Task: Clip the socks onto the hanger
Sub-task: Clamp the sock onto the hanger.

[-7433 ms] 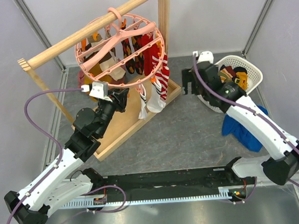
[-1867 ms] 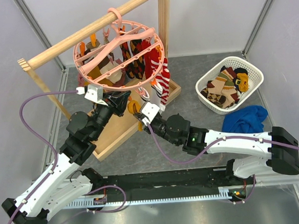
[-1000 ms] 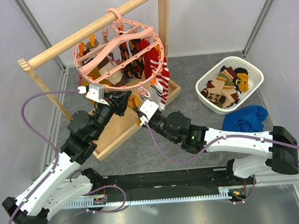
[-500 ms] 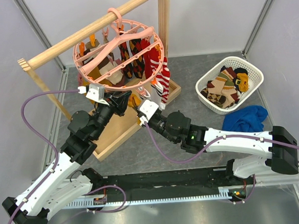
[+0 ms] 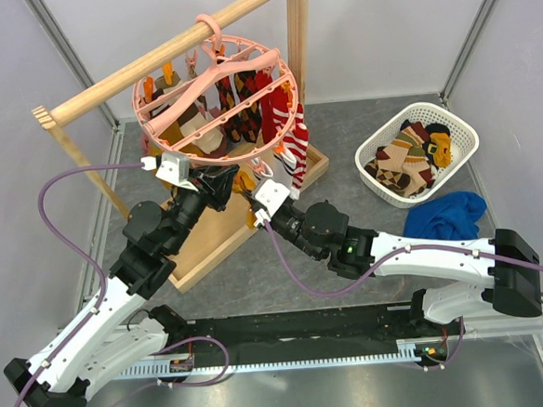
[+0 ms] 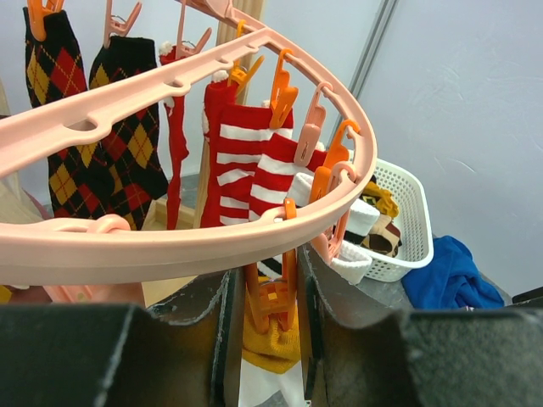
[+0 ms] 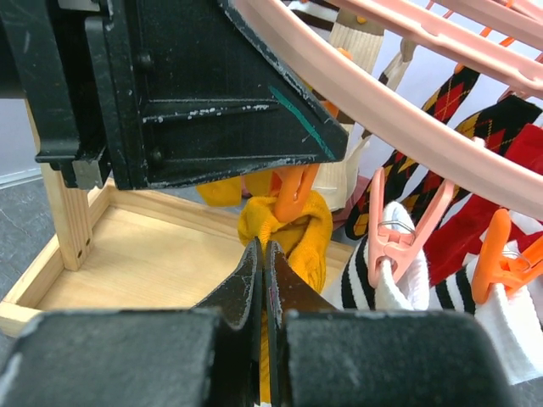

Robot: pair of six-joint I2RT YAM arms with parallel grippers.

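The pink hanger point(image 5: 209, 89) hangs from the wooden rail, with several argyle and striped socks point(image 6: 246, 161) clipped round its ring. My left gripper point(image 6: 263, 280) is shut on one orange clip point(image 6: 270, 307) under the ring's near edge. A mustard sock point(image 7: 293, 225) is bunched at that clip's tip, touching it. Just below, my right gripper point(image 7: 263, 254) is shut on that same sock, holding it up to the clip. In the top view the left gripper point(image 5: 231, 180) and right gripper point(image 5: 253, 209) meet under the hanger.
A wooden rail frame point(image 5: 208, 231) with a tray base carries the hanger. A white basket point(image 5: 460, 127) at the right holds more socks point(image 5: 407, 161), and a blue cloth point(image 5: 445, 217) lies in front of it. Neighbouring pink clips point(image 7: 392, 229) hang close beside the mustard sock.
My right arm came from the basket to the hanger and took hold of the mustard sock. Over the last second it only edged slightly up toward the clip. The left gripper stayed on the clip.
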